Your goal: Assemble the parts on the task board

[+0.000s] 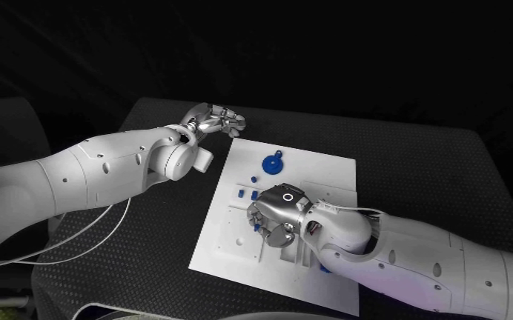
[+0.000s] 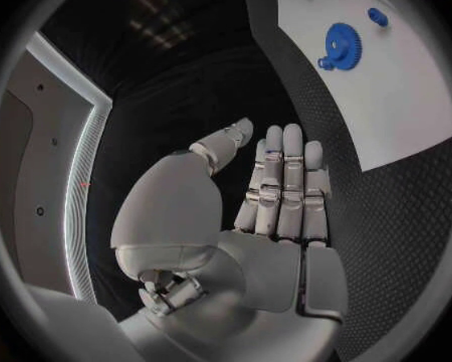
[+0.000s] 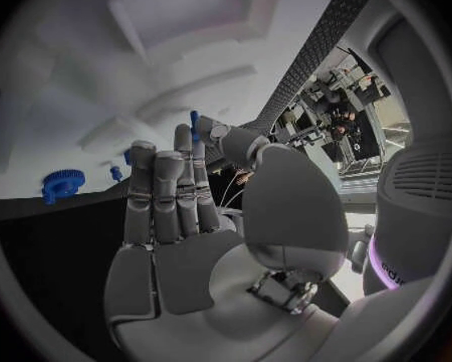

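The white task board (image 1: 310, 187) lies in the middle of the table. A blue gear (image 1: 273, 163) sits on its far part, also seen as the gear (image 2: 339, 44) and the gear (image 3: 58, 183) in the wrist views. Small blue pegs (image 1: 253, 179) stand just nearer than it. My right hand (image 1: 276, 212) hovers over the board's middle. Its thumb and a finger pinch a small blue part (image 3: 194, 121) while the other fingers are bent too. My left hand (image 1: 219, 120) is off the board's far left corner, above the black table, fingers (image 2: 285, 177) close together, holding nothing.
The board has raised white fixtures and slots (image 1: 241, 238) on its near left part. A white cable (image 1: 96, 231) hangs from my left arm over the table's left side. Black table (image 1: 428, 157) surrounds the board.
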`<state>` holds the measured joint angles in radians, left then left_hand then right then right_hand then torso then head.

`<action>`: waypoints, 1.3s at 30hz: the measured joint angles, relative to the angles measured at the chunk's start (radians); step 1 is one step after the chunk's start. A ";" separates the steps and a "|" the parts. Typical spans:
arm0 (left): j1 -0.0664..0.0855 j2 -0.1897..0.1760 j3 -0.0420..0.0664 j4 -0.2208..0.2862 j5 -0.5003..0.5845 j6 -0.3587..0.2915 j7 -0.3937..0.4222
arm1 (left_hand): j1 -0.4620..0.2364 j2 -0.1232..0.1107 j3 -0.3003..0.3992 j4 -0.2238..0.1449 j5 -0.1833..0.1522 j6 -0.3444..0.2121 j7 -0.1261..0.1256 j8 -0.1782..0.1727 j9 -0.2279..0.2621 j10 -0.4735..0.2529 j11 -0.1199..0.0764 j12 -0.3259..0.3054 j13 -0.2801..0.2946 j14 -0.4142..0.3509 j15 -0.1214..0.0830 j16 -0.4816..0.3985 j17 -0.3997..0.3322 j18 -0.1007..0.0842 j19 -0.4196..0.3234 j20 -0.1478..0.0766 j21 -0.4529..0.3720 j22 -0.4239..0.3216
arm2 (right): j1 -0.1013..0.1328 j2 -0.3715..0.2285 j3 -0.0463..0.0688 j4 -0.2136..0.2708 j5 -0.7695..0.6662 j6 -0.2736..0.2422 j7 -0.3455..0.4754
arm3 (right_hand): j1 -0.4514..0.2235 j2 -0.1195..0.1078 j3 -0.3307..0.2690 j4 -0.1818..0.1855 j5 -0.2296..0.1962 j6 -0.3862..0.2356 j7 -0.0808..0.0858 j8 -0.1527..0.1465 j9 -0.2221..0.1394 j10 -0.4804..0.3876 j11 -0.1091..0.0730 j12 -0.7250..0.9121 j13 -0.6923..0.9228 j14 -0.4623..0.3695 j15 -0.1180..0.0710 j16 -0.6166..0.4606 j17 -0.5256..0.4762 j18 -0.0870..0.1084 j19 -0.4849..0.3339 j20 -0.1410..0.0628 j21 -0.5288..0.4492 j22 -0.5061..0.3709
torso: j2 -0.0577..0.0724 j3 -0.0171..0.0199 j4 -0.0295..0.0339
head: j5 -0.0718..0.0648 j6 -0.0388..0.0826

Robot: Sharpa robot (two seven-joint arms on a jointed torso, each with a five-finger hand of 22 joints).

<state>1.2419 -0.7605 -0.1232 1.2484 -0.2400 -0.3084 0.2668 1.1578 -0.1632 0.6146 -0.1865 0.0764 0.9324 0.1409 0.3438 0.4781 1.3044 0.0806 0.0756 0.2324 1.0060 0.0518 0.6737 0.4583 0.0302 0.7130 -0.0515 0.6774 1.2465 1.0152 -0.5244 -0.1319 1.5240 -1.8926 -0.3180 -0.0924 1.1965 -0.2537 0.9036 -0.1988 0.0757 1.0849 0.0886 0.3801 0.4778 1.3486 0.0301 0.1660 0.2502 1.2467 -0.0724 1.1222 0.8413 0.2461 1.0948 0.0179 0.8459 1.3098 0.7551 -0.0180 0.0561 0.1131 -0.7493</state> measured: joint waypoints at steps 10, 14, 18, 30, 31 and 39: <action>0.000 -0.001 0.000 0.002 0.000 0.001 0.000 | 0.000 0.000 0.000 0.000 0.000 0.000 0.000 0.000 0.000 0.000 0.000 0.000 0.000 0.000 0.000 0.000 0.001 0.000 0.000 0.000 0.000 0.001 | 0.000 0.002 0.000 -0.012 -0.005 0.001 0.001 | 0.004 0.004 -0.003 -0.003 0.002 0.001 -0.002 0.000 -0.001 -0.002 -0.002 -0.002 0.002 0.000 0.000 0.000 0.001 0.000 0.000 0.000 0.000 0.000 | 0.000 0.0006 0.0000 | 0.001 -0.001; 0.000 -0.001 0.000 0.002 0.001 0.001 0.000 | 0.000 0.000 0.000 0.000 0.000 0.000 0.000 0.000 0.000 0.000 0.000 0.000 0.000 0.000 0.000 -0.004 0.002 0.000 0.000 0.000 0.000 0.001 | 0.000 0.004 0.000 -0.017 -0.007 0.001 0.001 | 0.004 0.004 -0.003 -0.003 0.002 0.001 -0.002 -0.001 -0.001 -0.002 -0.002 -0.002 0.002 0.000 0.000 0.000 0.001 0.000 0.000 0.000 0.000 0.000 | 0.000 0.0006 0.0001 | 0.001 0.001; 0.000 -0.001 0.000 0.002 0.001 0.001 0.000 | 0.000 0.000 0.000 0.000 0.000 0.000 0.000 0.000 0.000 0.000 0.000 0.000 0.000 0.000 0.000 -0.004 0.002 0.000 0.000 0.000 -0.001 0.001 | 0.000 0.007 0.000 -0.019 -0.010 0.001 0.001 | 0.004 0.004 -0.003 -0.003 0.002 0.001 -0.001 -0.001 -0.002 -0.002 -0.002 -0.002 0.002 0.000 0.000 0.000 0.001 0.000 0.000 0.000 0.000 0.000 | 0.000 0.0012 0.0001 | 0.002 0.001; 0.000 -0.001 0.000 0.003 0.001 0.001 -0.001 | 0.000 0.000 0.000 0.000 0.000 0.000 0.000 0.000 0.000 0.000 0.000 0.000 -0.001 0.000 0.000 -0.004 0.004 0.000 0.000 0.000 -0.004 0.001 | 0.000 0.011 -0.001 -0.023 -0.020 -0.001 0.000 | 0.004 0.004 -0.003 -0.003 0.002 0.000 -0.001 -0.005 0.000 -0.002 -0.002 -0.002 0.002 -0.004 -0.001 0.000 0.001 0.000 0.000 0.000 0.000 0.000 | 0.000 0.0012 -0.0002 | 0.003 0.000; 0.000 -0.001 0.000 0.003 0.001 0.001 -0.001 | 0.000 0.000 0.000 0.000 0.000 0.000 0.000 0.000 0.000 0.000 0.000 0.000 -0.001 0.000 0.000 -0.004 0.004 0.000 0.000 0.000 -0.004 0.001 | 0.000 0.012 -0.001 -0.024 -0.020 -0.001 -0.001 | 0.004 0.004 -0.003 -0.003 0.002 0.000 -0.001 -0.005 0.000 -0.002 -0.002 -0.002 0.002 -0.004 -0.001 0.000 0.001 0.000 0.000 0.000 0.000 0.000 | 0.000 0.0012 -0.0002 | 0.003 0.000; 0.001 -0.001 0.000 0.004 0.001 0.001 -0.001 | 0.000 0.000 0.000 0.000 0.000 0.000 0.000 0.000 0.000 0.000 0.000 0.000 -0.001 0.000 0.000 -0.004 0.005 0.000 0.000 0.000 -0.004 0.001 | 0.002 0.021 -0.020 -0.026 -0.023 0.005 -0.001 | 0.004 0.004 -0.006 -0.006 0.002 -0.001 -0.001 0.000 0.002 -0.002 -0.002 -0.002 0.006 -0.004 -0.001 0.000 0.002 0.000 0.000 0.000 0.000 0.000 | 0.000 0.0009 -0.0002 | 0.002 -0.002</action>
<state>1.2426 -0.7612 -0.1232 1.2527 -0.2388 -0.3070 0.2657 1.1578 -0.1632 0.6146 -0.1865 0.0764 0.9324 0.1409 0.3438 0.4781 1.3044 0.0806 0.0756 0.2317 1.0059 0.0518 0.6698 0.4631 0.0301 0.7130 -0.0515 0.6735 1.2474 1.0172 -0.5038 -0.1517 1.4979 -1.9152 -0.3134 -0.0932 1.2005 -0.2498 0.8981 -0.2043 0.0774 1.0841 0.0881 0.3798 0.4793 1.3469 0.0284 0.1644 0.2557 1.2430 -0.0731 1.1222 0.8429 0.2461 1.0946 0.0183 0.8459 1.3099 0.7550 -0.0172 0.0559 0.1153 -0.7513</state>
